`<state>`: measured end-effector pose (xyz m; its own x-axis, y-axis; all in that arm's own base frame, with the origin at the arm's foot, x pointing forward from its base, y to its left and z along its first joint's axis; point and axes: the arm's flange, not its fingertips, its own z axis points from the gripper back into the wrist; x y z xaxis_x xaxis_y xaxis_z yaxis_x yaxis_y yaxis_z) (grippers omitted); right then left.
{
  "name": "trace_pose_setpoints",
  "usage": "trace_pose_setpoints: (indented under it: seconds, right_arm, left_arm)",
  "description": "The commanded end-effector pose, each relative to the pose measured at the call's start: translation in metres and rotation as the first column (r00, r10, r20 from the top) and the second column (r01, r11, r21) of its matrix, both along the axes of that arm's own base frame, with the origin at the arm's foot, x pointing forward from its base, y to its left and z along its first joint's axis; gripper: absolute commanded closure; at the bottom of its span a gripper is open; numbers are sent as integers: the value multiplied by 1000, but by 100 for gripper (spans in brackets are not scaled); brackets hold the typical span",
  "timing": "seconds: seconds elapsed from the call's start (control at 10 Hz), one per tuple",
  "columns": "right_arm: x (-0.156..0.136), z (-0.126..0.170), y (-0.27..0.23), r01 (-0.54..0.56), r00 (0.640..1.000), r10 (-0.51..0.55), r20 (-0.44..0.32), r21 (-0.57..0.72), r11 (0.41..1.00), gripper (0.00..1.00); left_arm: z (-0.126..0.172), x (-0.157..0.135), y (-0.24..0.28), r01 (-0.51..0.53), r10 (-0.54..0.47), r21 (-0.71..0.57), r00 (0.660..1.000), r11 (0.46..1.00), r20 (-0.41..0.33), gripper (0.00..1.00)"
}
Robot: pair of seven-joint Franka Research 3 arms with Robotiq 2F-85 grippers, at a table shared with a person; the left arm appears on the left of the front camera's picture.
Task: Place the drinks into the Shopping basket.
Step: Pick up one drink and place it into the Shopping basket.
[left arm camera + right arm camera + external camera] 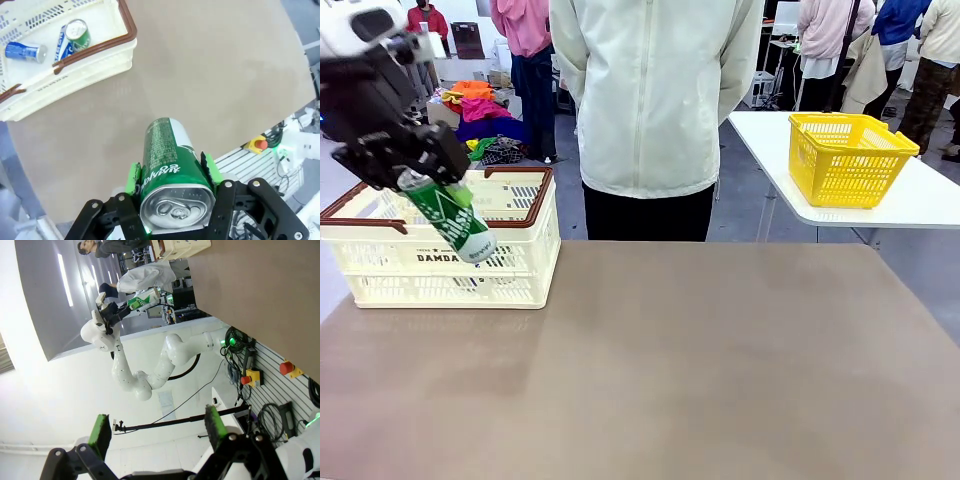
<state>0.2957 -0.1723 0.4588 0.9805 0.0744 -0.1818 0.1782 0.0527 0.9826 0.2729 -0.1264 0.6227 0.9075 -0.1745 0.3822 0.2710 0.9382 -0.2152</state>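
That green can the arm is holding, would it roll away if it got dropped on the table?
Probably: the green can is a smooth round cylinder, and the table looks flat. It seems stiff, undented between the left gripper pads. Its glossy skin may be slippery.

So the bench (pixel 700 380) was a plain brownish-grey top taking up the whole lower half of the front frame. Sitting directly on it was the Shopping basket (pixel 450 275), cream lattice with a dark brown rim, parked in the upper left of the frame near the bench's far left corner. Off in the upper right, a separate white bench (pixel 920 205) had a small yellow basket (pixel 848 158) on it.
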Motion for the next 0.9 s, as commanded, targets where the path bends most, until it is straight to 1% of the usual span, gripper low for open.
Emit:
trace_pose_setpoints:
  seconds: [0.0,0.1,0.5,0.6,0.7,0.8]
  right_arm:
    - [-1,6,-1,-9,1000,8,-17,-15,1000,0]
    - [-1,6,-1,-9,1000,8,-17,-15,1000,0]
    - [-1,6,-1,-9,1000,8,-17,-15,1000,0]
    - [-1,6,-1,-9,1000,8,-17,-15,1000,0]
    - [-1,6,-1,-9,1000,8,-17,-15,1000,0]
    - [-1,6,-1,-9,1000,8,-17,-15,1000,0]
  left_arm:
    - [-38,-8,3,-56,57,42,998,998,-18,100]
    - [0,0,0,0,0,0,1000,1000,0,100]
    - [0,0,0,0,0,0,1000,1000,0,100]
    - [-8,-1,0,-2,2,9,1000,1000,-7,100]
    - [9,19,5,-71,71,39,997,997,-19,100]
    - [38,58,12,-118,119,36,992,992,-51,100]
